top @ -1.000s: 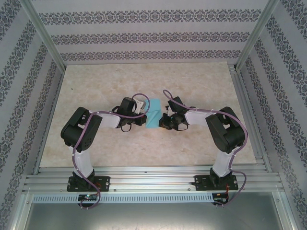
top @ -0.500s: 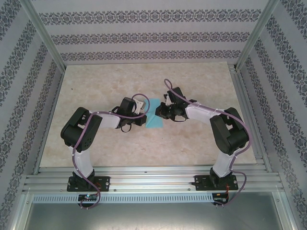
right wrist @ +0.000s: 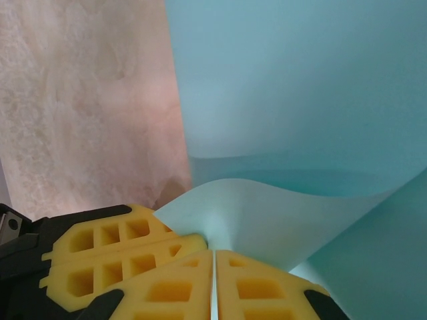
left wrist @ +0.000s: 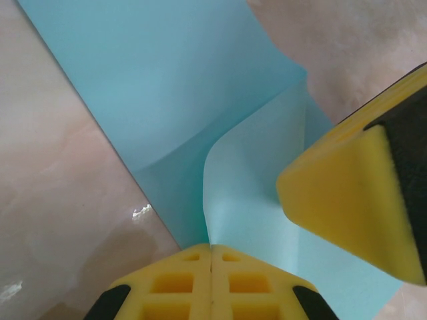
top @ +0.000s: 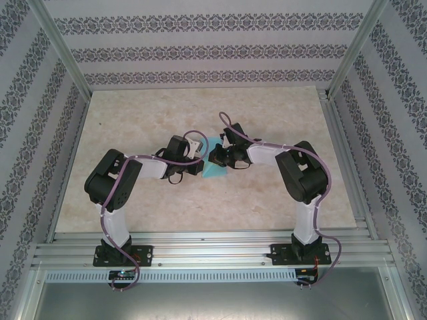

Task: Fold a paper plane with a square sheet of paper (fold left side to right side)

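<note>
Jaws on both arms are squeezed shut, and each pair pinches the blue sheet of paper. The left gripper holds a bent-up part of the sheet between its yellow pads. The right gripper pinches a lifted flap that curls up off the rest. The two grippers sit just beside each other. The sheet is in the middle of the table, between the two arms. From above it looks long and thin. Its long way runs from the near side to the far side, leaning a little.
</note>
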Available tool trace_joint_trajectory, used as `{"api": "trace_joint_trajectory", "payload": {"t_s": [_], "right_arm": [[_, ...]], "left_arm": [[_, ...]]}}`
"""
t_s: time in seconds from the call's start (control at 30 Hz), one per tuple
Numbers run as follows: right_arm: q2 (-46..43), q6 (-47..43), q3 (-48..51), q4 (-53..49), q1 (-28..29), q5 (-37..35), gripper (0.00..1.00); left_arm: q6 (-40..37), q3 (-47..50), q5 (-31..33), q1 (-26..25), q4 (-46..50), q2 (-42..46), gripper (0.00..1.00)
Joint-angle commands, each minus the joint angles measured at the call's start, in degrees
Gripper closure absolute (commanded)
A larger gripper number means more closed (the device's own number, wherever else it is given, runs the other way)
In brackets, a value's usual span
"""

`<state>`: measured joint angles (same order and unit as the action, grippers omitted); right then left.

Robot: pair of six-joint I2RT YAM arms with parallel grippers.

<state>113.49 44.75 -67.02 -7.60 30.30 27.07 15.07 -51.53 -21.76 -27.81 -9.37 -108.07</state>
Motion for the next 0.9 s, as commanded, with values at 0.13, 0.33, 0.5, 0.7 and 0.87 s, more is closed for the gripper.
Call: {"api": "trace_joint_trajectory", "payload": {"t_s": [0.13,0.33,0.5,0.7,0.87], "right_arm": [[1.8,-0.3,-1.6,1.2,0.7,0.0,0.9],[2.6,-1.1,-1.4,0.4,0.8,-0.4,0.9],[3.0,-1.2,-1.2,0.4,0.8,-0.6,0.9],[3.6,-1.6,-1.0,0.0,0.9,-0.7,0.9],[4.1,-2.3,-0.8,-1.3,1.0,-1.2,0.9]], "left_arm": [[-1.3,1.2,1.6,-0.3,1.3,-0.9,1.0],[-1.4,1.1,1.7,-0.6,1.4,-1.0,1.0],[-1.5,1.1,1.8,-0.6,1.5,-1.1,1.0],[-1.5,1.1,1.9,-0.7,1.5,-1.0,1.0],[-1.0,1.0,1.5,-0.6,1.5,0.0,1.0]]}}
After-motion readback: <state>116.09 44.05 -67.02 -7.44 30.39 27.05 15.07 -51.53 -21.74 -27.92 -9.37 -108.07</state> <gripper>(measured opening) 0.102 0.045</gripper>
